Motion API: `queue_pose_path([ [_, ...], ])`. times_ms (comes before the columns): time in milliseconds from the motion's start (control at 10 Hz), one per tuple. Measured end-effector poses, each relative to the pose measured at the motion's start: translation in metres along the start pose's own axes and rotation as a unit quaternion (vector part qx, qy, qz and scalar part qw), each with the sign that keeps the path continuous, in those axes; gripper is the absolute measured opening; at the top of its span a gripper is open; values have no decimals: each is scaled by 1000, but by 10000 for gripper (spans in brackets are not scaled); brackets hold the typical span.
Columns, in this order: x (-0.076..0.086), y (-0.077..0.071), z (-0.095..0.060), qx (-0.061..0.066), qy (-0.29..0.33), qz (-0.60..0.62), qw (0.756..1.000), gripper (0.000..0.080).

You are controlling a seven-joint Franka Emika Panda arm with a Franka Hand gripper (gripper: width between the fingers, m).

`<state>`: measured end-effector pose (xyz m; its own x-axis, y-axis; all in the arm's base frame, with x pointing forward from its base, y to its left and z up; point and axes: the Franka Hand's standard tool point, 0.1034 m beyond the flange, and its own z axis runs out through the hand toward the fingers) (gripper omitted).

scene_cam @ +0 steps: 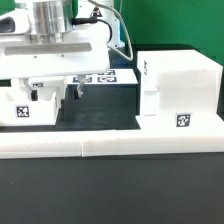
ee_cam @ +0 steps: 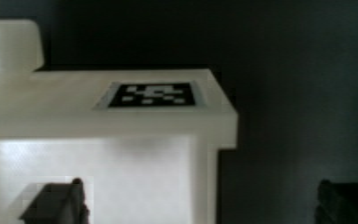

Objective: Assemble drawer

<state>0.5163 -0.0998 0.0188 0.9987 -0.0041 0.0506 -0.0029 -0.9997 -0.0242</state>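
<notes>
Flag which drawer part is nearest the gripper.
The small tray at the exterior view's left: the open gripper hangs just above its end. The tall housing stands farther right.

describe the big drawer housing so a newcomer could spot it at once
Find the long low white bar running across the front. Behind it, toward the exterior view's right, stands the drawer housing, a large white cube. It is far taller than the small tray at the exterior view's left and has one square tag low on its front.
</notes>
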Motion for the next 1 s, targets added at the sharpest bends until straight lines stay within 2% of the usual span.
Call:
queue_pose_path([
  [200,-4,1,9,-6,1,-2,1000,648],
  [500,-6,0,13,-8,1,-3,1000,648],
  [600,-8,0,13,-9,1,-3,1000,560],
  [700,-7,0,13,-9,1,-3,1000,560],
  [800,-7,0,13,-9,1,-3,1000,371],
  [900,-7,0,13,-9,1,-3,1000,371],
  [1000,-7,0,13,-9,1,-3,1000,147],
])
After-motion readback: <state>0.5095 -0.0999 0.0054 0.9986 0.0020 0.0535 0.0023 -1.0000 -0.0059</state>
